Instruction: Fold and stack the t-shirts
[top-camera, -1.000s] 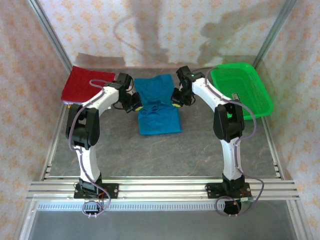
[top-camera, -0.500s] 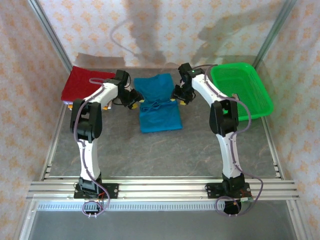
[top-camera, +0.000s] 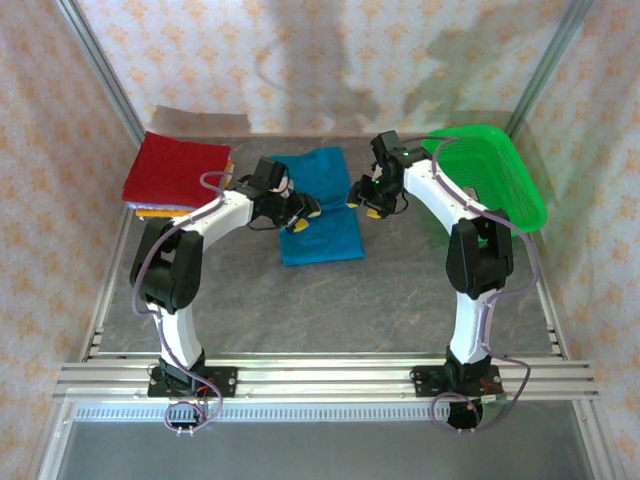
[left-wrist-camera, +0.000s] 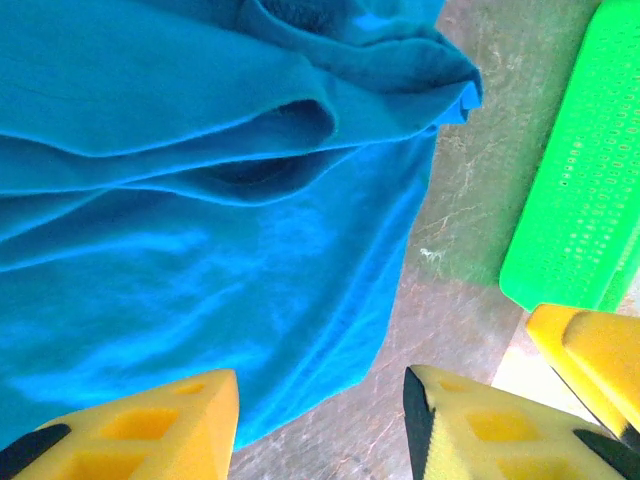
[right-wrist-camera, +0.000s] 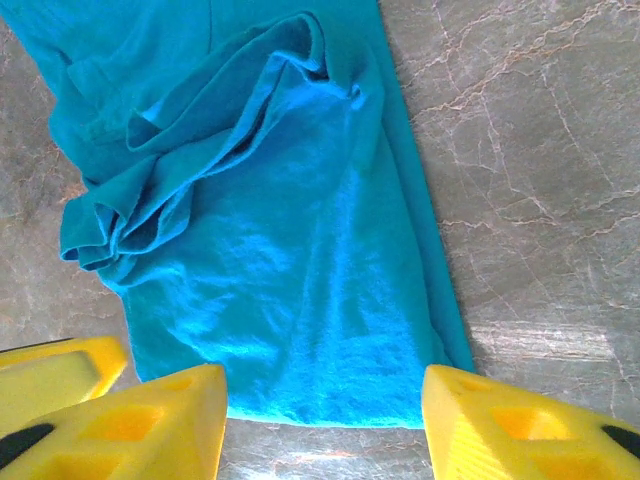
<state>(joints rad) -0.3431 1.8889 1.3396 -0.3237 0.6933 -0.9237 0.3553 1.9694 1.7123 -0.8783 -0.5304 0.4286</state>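
Grey tabletop (top-camera: 400, 300) lies open beside every edge of the teal t-shirt (top-camera: 325, 238).

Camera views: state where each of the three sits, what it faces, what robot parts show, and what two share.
Top external: above, behind the bases, looking down on the table; both arms, left gripper, right gripper.
Left wrist: on the left arm, facing down at the teal shirt and green basket; own open jaws.
Right wrist: on the right arm, facing down at the teal shirt; own open jaws.
Shared: both wrist views show the teal shirt.
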